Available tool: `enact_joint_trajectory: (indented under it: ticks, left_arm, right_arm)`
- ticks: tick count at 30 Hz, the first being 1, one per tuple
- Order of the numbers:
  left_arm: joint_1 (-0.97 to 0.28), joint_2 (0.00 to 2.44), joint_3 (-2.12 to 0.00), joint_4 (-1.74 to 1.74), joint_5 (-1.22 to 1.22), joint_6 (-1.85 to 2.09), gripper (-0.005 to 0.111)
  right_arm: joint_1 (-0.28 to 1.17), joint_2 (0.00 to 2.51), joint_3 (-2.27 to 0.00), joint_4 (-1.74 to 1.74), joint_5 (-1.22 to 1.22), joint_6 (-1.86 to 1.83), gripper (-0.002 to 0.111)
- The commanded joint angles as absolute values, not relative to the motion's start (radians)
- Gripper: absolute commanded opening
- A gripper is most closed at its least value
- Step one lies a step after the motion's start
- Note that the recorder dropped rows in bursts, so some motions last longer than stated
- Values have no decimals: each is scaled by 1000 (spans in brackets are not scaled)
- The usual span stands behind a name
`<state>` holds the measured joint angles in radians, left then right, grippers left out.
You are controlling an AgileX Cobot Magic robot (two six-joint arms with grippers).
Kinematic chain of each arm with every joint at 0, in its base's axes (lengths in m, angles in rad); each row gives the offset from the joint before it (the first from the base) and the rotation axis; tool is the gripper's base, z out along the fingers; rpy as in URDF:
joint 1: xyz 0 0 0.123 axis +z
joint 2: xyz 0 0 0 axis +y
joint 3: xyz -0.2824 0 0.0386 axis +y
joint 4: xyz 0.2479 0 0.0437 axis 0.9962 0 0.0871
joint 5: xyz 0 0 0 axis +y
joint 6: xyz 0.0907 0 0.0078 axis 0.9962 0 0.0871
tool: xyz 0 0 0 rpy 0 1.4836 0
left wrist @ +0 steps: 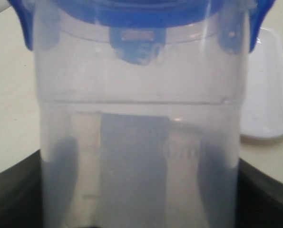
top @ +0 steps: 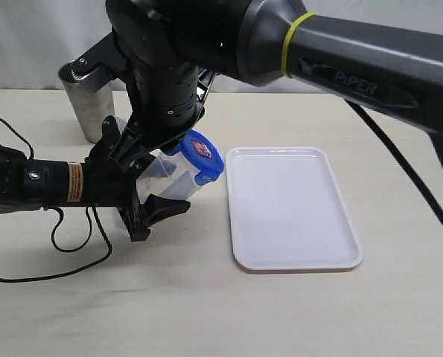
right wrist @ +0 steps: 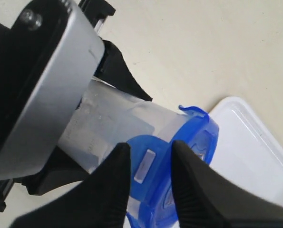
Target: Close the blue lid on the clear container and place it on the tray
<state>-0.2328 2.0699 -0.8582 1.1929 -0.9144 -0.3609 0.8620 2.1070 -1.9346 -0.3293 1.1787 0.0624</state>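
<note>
Exterior: right arm (top: 206, 44) blocks part of the clear container (top: 173, 175) and part of the steel cup (top: 91, 111) rim. Left wrist: container out of focus, marks unreadable; blue lid (left wrist: 141, 14) cropped; only a corner of the tray (left wrist: 267, 95) shows. Right wrist: right end effector (right wrist: 150, 148) hides part of the lid; contact unclear.

Bright even light, soft shadows; left wrist view blurry, clear container (left wrist: 141, 142) out of focus.
</note>
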Motion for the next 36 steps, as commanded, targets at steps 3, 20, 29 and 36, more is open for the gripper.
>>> enact_joint_trajectory:
  ticks: [3,20,29,36]
  left_arm:
    - [-237,2059,-864,1185,-1030,-342,0]
    - [-235,2059,-864,1169,-1031,-342,0]
    - [-235,2059,-864,1165,-1031,-342,0]
    - [-235,2059,-864,1165,-1031,-342,0]
  right_arm:
    - [883,2191,-1907,-331,1221,75,31]
    - [910,2164,-1907,-360,1221,43,31]
    - [908,1997,-1907,-315,1163,12,31]
    - [908,1855,-1907,-315,1174,12,28]
